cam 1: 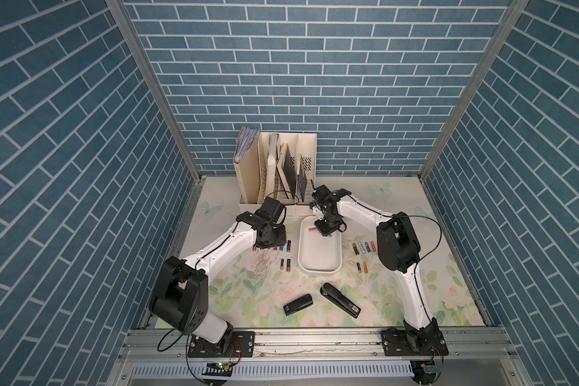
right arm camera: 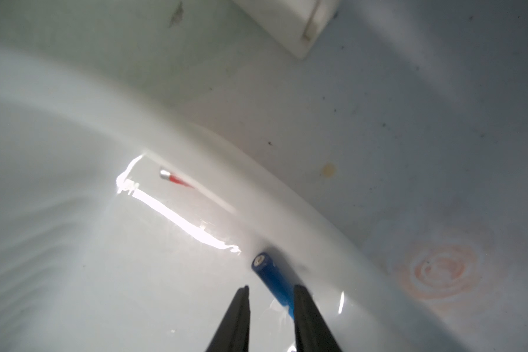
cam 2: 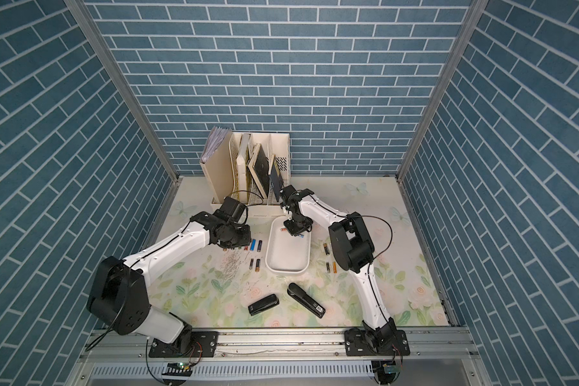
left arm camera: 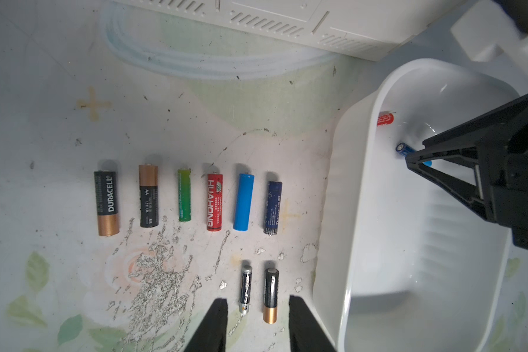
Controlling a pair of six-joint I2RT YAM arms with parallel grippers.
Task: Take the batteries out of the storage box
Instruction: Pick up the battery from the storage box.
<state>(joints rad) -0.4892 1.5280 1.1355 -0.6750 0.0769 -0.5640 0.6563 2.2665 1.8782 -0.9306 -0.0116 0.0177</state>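
Observation:
The white storage box [cam 1: 320, 271] [cam 2: 286, 269] sits mid-table. Two batteries lie at its far end: a red one [cam 1: 312, 229] [left arm camera: 385, 119] and a blue one [left arm camera: 404, 149] [right arm camera: 272, 274]. My right gripper [right arm camera: 272, 288] is down inside the box, open, and the blue battery runs slantwise between its fingers, against one of them. My left gripper [left arm camera: 258, 300] hangs open and empty over the table left of the box, above a black-and-silver battery and a black-and-gold one [left arm camera: 270, 295]. Several more batteries [left arm camera: 214, 202] lie in a row beyond them. Others [cam 1: 363, 248] lie right of the box.
A cream file holder [cam 1: 274, 167] with books stands at the back, close behind the box. Two black staplers [cam 1: 298, 304] [cam 1: 340, 300] lie near the front. A scuffed grey patch [cam 1: 261, 264] marks the floral mat on the left.

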